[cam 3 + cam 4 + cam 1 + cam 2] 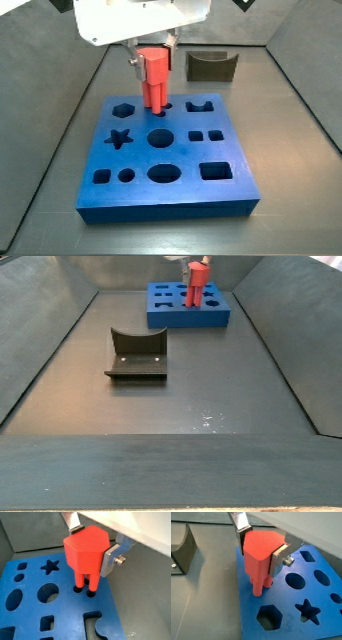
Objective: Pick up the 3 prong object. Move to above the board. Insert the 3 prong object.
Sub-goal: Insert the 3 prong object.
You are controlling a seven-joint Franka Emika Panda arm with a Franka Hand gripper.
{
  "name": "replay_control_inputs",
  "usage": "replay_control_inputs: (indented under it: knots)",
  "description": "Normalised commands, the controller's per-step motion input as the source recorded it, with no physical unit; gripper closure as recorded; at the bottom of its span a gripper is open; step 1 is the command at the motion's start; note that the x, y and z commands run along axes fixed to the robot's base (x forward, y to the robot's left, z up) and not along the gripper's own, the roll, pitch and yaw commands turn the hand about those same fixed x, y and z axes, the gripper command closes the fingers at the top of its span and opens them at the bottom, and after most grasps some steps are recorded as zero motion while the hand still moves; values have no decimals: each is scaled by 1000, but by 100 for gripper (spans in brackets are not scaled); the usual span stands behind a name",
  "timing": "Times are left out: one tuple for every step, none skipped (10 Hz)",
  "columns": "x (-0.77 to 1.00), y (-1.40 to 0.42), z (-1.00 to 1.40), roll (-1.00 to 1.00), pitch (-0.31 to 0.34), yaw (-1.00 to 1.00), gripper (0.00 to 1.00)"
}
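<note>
The 3 prong object (86,552) is clamped upright between the silver fingers (112,556) of the gripper (93,543), directly over the board (40,614). In a wrist view its prongs are seen reaching down into the small holes (84,590) near the board's edge. The fixture (136,354) is set on the floor well apart from the board.

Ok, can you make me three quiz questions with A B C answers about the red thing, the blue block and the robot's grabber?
1. Where are the tips of the 3 prong object?
A. on the grey floor
B. at small holes in the board
C. on the fixture

2. What colour is the board?
A. green
B. yellow
C. blue

3. What is the gripper doing?
A. clamping the peg
B. hanging open
C. holding the fixture

Answers: 1 B, the prongs meet the holes in a wrist view. 2 C, plainly blue. 3 A, a finger plate sits on each side of the peg's body.
</note>
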Motion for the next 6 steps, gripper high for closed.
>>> replay_control_inputs:
  knots:
    - [94, -114, -269, 0, -63, 360, 100]
    - [163, -100, -231, 0, -57, 446, 100]
    - [143, -103, -214, 0, 0, 377, 100]
    - [49, -6, -217, 0, -20, 309, 100]
    - [17, 0, -206, 0, -40, 251, 100]
    - [0, 0, -111, 29, 0, 71, 100]
